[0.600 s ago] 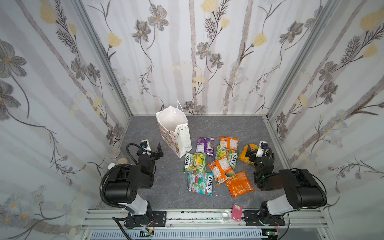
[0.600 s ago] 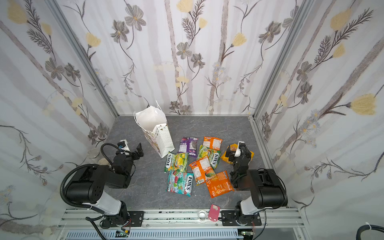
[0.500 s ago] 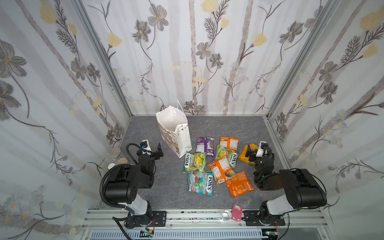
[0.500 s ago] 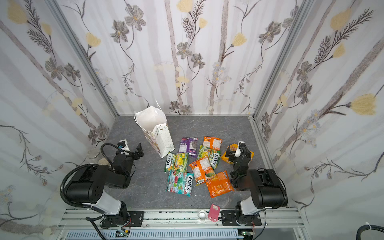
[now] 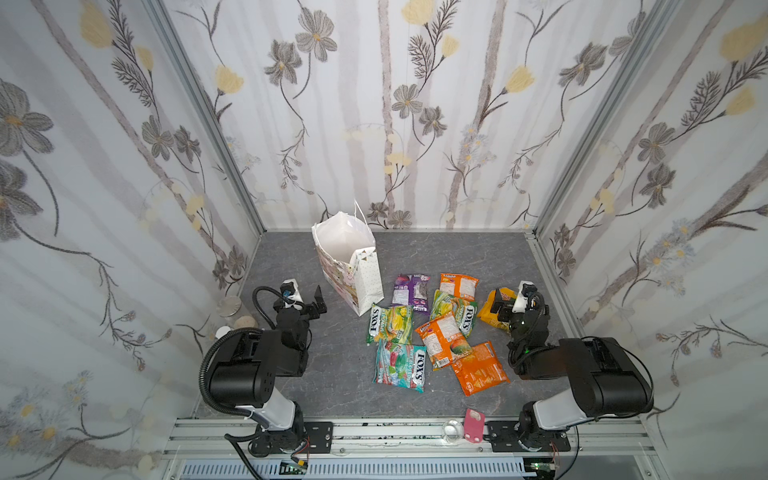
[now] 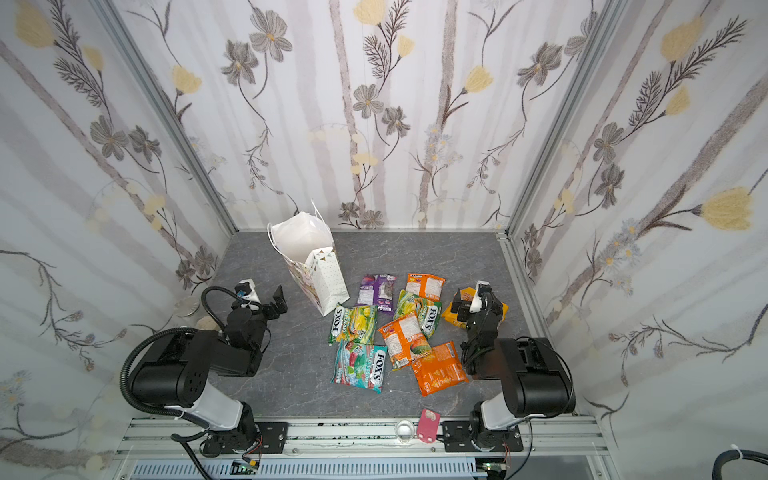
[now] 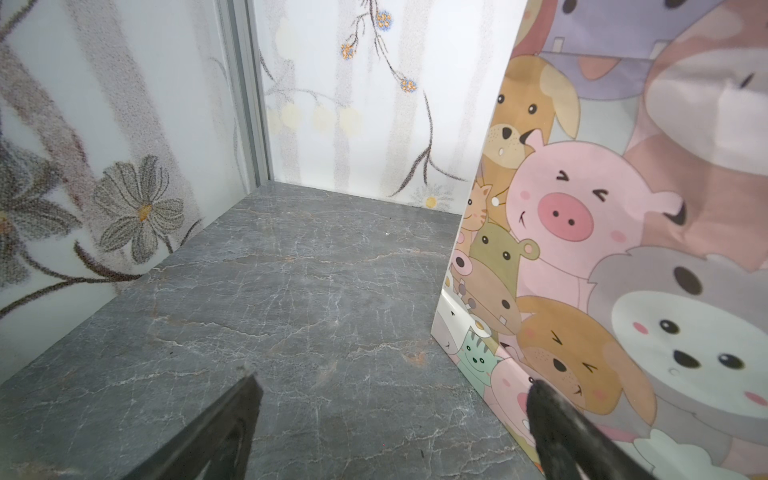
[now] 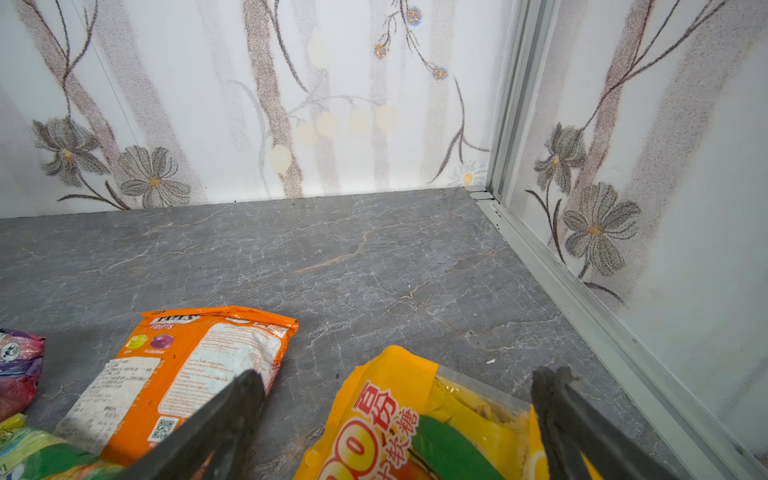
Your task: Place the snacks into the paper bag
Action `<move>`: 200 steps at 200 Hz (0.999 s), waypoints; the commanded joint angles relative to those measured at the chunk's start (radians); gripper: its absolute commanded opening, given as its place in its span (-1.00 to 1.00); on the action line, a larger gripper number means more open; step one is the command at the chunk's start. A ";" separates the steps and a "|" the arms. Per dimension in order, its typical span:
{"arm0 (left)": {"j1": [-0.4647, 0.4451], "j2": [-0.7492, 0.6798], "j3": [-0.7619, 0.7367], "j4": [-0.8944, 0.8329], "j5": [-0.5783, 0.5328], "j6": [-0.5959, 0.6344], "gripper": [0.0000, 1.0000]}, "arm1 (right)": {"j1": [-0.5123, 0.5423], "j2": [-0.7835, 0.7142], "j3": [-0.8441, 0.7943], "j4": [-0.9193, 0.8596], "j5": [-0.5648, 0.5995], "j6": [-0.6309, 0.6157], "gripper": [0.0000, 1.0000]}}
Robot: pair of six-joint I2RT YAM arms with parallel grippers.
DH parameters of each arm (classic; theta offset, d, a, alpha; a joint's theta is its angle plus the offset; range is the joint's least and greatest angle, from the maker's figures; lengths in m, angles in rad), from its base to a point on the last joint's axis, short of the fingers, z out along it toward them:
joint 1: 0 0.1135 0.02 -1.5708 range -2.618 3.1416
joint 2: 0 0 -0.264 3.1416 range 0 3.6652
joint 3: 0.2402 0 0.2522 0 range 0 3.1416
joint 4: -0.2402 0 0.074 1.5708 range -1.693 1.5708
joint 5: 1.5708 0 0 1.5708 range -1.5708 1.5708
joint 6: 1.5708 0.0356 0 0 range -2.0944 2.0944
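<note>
As its arm (image 5: 582,365) crouches, the right gripper (image 8: 399,376) gapes above a yellow-orange packet (image 8: 374,432).

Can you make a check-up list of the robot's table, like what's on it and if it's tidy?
Surface: grey marbled tabletop, no spills seen.
Job's things: paper bag upright, mouth open; snacks lie outside it, some overlapping.
Clutter: pink object and clear round object on the front rail.
Grippers: left gripper jaws open beside the bag; right gripper jaws open over the yellow-orange packet.
Cables: black hose loops by the left arm, clear of the snacks.
Surroundings: flowered walls on three sides.
</note>
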State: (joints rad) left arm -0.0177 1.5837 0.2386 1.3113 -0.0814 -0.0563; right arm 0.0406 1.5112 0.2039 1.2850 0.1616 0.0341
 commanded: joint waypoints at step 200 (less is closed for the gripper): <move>0.000 -0.609 0.378 -1.217 0.009 -0.379 1.00 | 0.070 -0.365 0.314 -0.701 -0.304 0.093 0.97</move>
State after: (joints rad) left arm -0.0181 1.0649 0.5041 0.5800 -0.1028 -0.2661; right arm 0.0719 1.2255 0.4381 0.8337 -0.0090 0.0410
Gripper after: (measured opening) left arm 0.994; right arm 0.995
